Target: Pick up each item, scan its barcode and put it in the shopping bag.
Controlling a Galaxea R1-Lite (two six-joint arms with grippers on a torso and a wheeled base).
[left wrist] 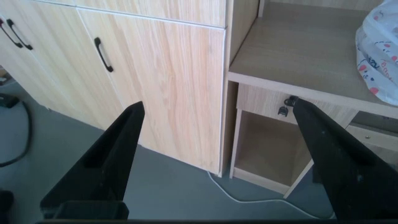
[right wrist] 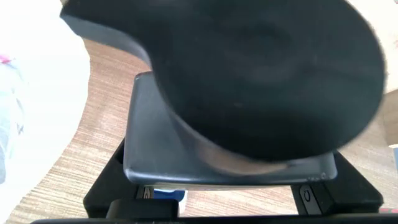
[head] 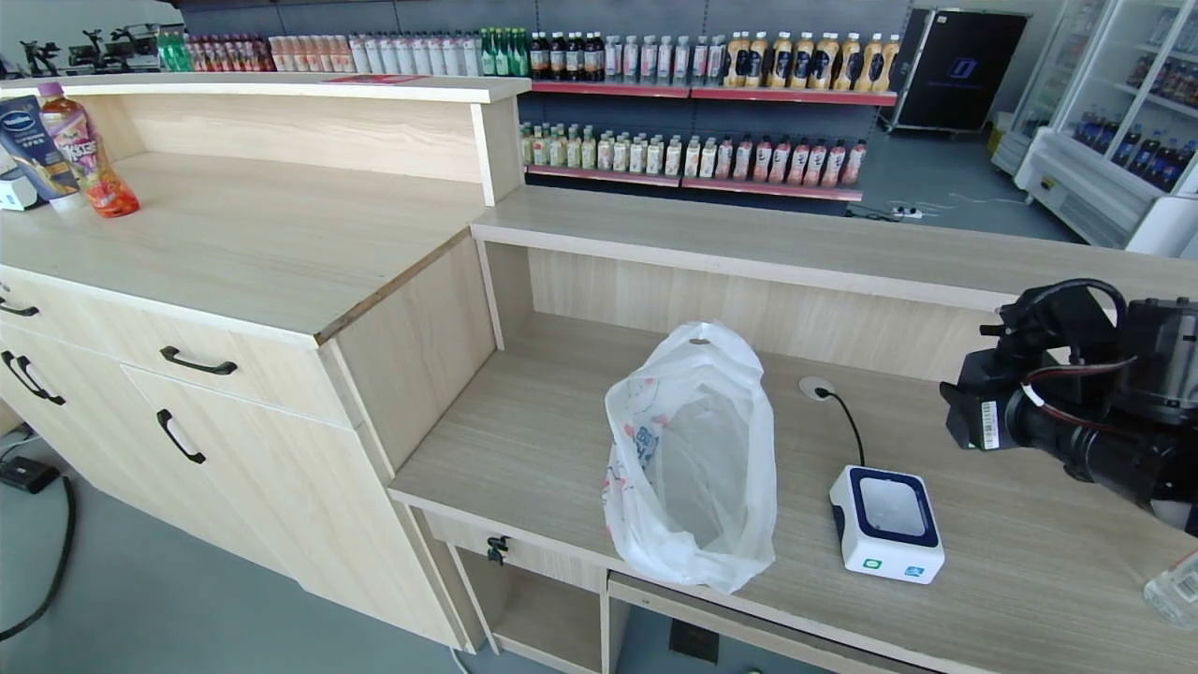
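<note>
White plastic shopping bag [head: 693,459] stands open-mouthed on the lower counter [head: 524,440], near its front edge. Just beside it, on the robot's right, sits the white and dark-blue barcode scanner [head: 886,522], window facing up. Its black cable [head: 847,421] runs back to a round port in the counter.

An orange drink bottle [head: 89,150] and a blue pouch [head: 33,140] stand together on the raised counter section far to the left, well apart from the bag. A clear container [head: 1175,585] lies at the counter's right end, cut off by the frame edge.

The left jaws are spread wide and hold nothing. They hang above counter level in front of a cabinet door [left wrist: 168,81].

The right arm [head: 1076,402] is above the counter to the right of the scanner. A dark blurred shape is close to its wrist camera, and the right jaws are partly open.
</note>
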